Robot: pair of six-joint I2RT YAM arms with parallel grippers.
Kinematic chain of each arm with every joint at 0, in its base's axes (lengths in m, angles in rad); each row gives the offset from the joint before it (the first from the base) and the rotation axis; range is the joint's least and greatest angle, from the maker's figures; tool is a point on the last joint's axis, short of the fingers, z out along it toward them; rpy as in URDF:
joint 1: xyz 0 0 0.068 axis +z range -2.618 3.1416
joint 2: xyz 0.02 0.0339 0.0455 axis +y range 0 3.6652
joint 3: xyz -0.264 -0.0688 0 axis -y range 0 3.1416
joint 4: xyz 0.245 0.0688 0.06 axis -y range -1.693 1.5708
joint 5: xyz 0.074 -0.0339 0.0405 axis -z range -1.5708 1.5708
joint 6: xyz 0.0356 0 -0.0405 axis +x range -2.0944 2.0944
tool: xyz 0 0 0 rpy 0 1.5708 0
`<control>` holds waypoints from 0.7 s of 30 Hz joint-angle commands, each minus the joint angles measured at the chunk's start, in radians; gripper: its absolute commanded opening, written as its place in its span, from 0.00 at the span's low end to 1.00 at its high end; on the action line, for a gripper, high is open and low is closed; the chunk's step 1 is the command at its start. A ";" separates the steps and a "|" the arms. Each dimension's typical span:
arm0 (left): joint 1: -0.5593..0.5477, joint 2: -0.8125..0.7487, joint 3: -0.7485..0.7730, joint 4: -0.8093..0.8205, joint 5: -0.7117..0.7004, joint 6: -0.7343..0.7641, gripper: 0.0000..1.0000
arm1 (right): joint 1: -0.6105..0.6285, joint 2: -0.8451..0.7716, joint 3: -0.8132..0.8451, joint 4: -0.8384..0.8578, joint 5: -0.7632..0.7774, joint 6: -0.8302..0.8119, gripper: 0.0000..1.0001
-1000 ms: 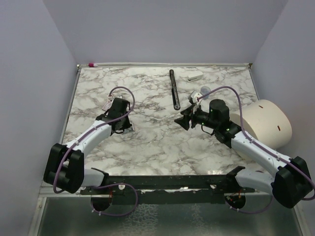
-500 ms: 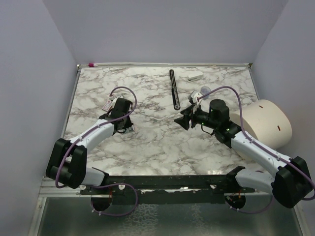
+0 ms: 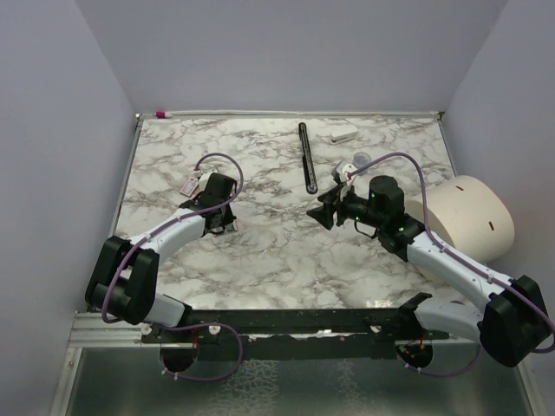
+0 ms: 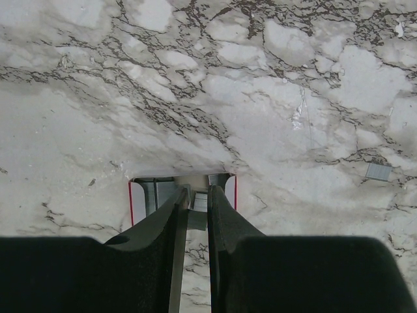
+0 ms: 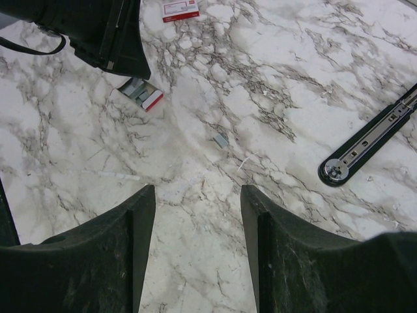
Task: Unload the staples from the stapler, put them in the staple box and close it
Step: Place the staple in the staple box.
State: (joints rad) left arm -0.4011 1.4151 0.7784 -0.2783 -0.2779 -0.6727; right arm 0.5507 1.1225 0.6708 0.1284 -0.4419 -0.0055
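Pinching staples [image 4: 151, 194] in left hand [image 4: 197, 192]; right hand [image 5: 197, 192] spread, empty; red-white box [image 5: 180, 9] label unreadable.

- Left arm [image 3: 169, 232]: reaches from lower left to left of centre; left gripper [image 4: 199, 194] points down, fingers nearly together, pinching staples.
- Right arm [image 3: 442, 260]: extends from lower right to centre; right gripper [image 5: 199, 195] has its fingers apart.

Your left arm [image 3: 169, 232] and right arm [image 3: 451, 260] wear white shells between black joints. A purple cable [image 3: 217, 158] loops above each wrist, and your fingers [image 5: 117, 261] are matte black wedges.
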 commanded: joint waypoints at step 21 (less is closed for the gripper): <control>-0.026 0.028 -0.030 0.036 -0.087 -0.014 0.15 | -0.001 -0.030 -0.021 0.053 -0.017 0.002 0.56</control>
State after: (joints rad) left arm -0.4168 1.4288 0.7490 -0.2592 -0.3305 -0.6788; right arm 0.5503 1.1175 0.6624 0.1436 -0.4419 -0.0051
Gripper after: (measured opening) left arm 0.181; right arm 0.558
